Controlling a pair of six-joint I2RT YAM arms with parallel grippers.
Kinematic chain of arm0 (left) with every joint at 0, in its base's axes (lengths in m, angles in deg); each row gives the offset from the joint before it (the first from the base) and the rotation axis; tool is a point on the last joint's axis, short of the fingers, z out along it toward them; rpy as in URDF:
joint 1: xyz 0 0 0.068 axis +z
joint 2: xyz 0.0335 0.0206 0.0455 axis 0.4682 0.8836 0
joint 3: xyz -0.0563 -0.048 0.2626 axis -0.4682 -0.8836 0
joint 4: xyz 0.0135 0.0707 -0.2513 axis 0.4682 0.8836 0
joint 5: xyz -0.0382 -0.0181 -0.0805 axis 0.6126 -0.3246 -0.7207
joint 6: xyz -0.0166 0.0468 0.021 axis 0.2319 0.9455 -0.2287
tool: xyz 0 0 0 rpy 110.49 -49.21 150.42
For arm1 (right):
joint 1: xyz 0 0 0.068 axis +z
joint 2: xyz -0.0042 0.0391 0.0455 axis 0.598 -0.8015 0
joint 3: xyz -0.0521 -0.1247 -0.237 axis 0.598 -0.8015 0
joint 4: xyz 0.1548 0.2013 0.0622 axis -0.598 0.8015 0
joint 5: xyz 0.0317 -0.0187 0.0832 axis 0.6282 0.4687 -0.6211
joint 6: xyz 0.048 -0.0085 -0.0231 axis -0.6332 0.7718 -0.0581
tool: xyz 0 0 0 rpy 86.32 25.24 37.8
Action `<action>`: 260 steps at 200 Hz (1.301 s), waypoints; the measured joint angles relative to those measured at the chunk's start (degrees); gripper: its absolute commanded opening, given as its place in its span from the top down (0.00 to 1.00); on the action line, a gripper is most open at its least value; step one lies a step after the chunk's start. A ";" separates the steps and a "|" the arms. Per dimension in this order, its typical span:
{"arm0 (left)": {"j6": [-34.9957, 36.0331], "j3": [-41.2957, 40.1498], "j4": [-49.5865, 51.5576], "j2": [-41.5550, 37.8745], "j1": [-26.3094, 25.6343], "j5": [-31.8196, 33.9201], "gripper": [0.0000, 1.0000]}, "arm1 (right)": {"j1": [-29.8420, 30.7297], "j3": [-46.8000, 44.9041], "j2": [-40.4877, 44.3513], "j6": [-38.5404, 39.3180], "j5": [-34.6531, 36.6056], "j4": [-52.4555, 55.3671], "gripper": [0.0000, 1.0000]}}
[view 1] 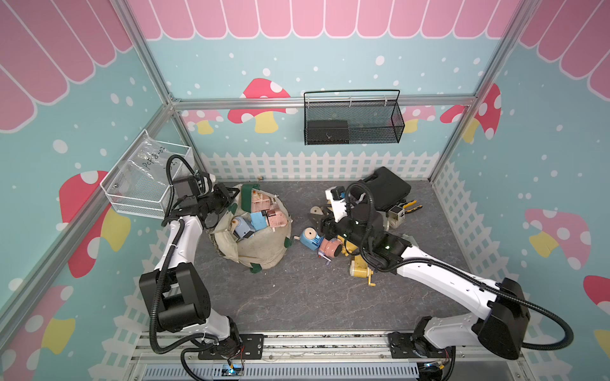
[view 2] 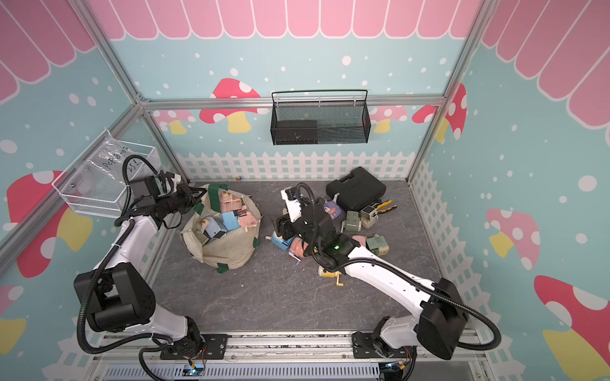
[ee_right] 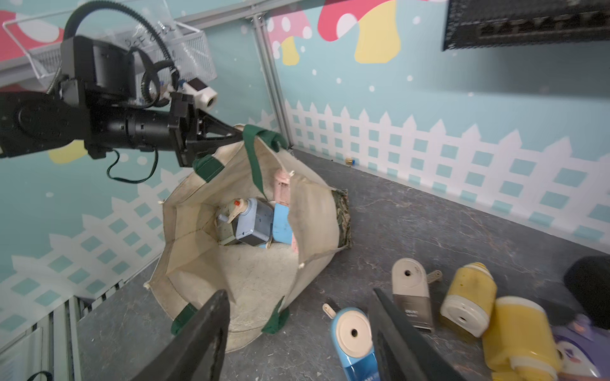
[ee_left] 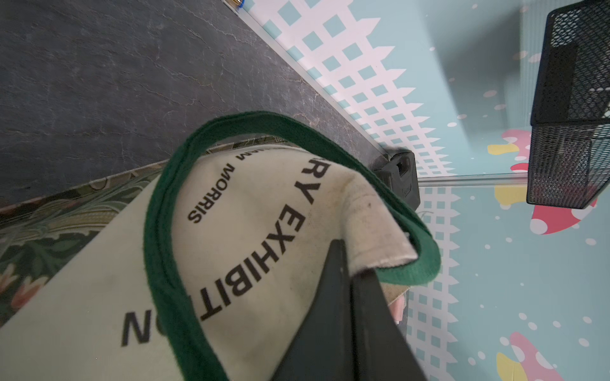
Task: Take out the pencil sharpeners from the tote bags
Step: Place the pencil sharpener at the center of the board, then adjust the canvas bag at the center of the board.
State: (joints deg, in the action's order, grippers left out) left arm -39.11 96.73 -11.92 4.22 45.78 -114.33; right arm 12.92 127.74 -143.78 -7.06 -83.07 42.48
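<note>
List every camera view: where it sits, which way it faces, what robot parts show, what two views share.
Top view: high above the front, looking down at the table; left arm, right arm.
Top view: alongside, facing the same way; both arms, tote bag, pencil sharpeners.
Left wrist: on the left arm, looking along the left gripper, shut on the tote bag's rim.
Right wrist: on the right arm, facing the bag's mouth past the open right gripper; left arm shows.
Shared: both wrist views show the black mesh basket.
</note>
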 measured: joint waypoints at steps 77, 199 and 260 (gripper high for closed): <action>-0.02 0.00 0.00 0.00 0.00 0.00 1.00 | 7.48 22.86 -26.40 5.57 -7.85 2.73 0.35; -0.02 0.00 0.00 0.00 0.00 0.00 1.00 | 7.85 49.29 -56.57 13.62 -6.51 8.24 0.17; -0.02 0.00 0.00 0.00 0.00 0.00 1.00 | 8.13 56.61 -62.86 19.02 -3.74 8.24 0.14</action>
State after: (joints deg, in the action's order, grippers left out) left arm -39.13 96.73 -11.92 4.22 45.78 -114.33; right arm 21.05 184.35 -206.64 11.95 -86.81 50.72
